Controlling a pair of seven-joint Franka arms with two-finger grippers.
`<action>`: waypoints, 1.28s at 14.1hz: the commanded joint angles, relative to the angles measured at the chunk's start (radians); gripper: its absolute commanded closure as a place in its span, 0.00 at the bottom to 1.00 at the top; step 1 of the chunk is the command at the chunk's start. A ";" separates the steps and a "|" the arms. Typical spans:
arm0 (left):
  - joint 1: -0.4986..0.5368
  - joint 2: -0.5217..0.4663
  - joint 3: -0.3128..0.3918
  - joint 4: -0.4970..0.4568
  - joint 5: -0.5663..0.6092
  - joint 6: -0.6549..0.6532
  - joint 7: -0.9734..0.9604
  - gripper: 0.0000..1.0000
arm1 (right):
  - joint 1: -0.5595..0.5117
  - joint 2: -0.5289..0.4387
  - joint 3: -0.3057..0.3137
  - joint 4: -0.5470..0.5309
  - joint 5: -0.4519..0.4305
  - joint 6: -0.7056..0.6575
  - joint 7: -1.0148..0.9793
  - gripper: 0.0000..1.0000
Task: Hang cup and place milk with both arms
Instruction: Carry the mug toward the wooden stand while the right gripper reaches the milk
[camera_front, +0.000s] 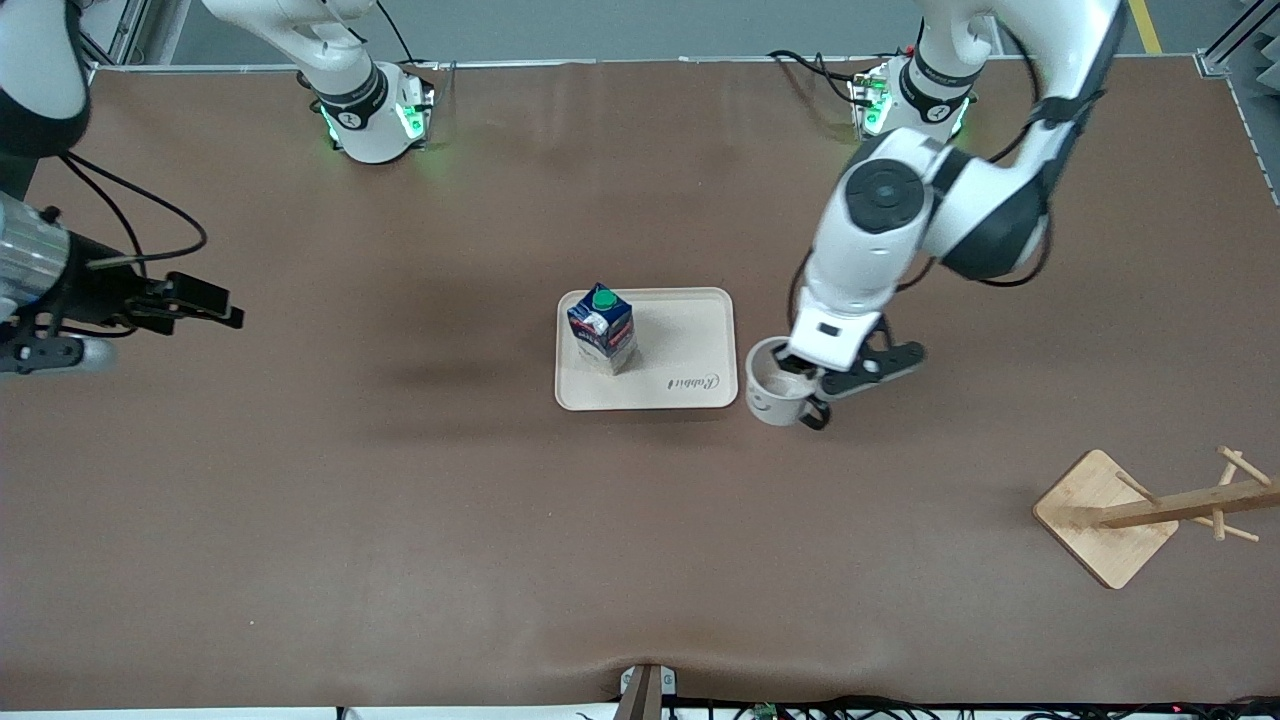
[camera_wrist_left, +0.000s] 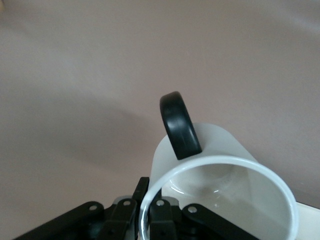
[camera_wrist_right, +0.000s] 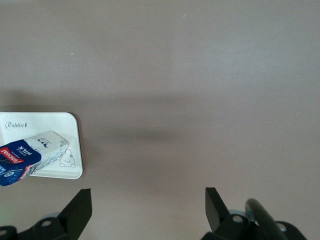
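The cup (camera_front: 778, 388) hangs from my left gripper (camera_front: 812, 377), jaws clamped on its rim just beside the tray (camera_front: 700, 340). The milk (camera_front: 603, 328) stands upright on that tray. My right gripper (camera_front: 205, 302) waits with fingers spread wide, holding nothing.

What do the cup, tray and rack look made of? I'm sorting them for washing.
Cup: glossy white, likely ceramic, going by glints inside; black handle. Tray: matte cream, probably plastic. Rack: pale wood with visible grain, unpainted.
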 joint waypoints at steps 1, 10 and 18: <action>0.084 -0.095 -0.008 -0.014 0.015 -0.081 0.174 1.00 | 0.062 0.000 -0.004 -0.018 0.015 0.010 0.146 0.00; 0.360 -0.176 -0.009 -0.008 -0.002 -0.131 0.725 1.00 | 0.396 0.089 -0.004 -0.081 0.013 0.155 0.912 0.00; 0.558 -0.160 -0.003 0.053 -0.097 -0.149 1.116 1.00 | 0.559 0.213 -0.003 -0.065 0.019 0.328 1.259 0.00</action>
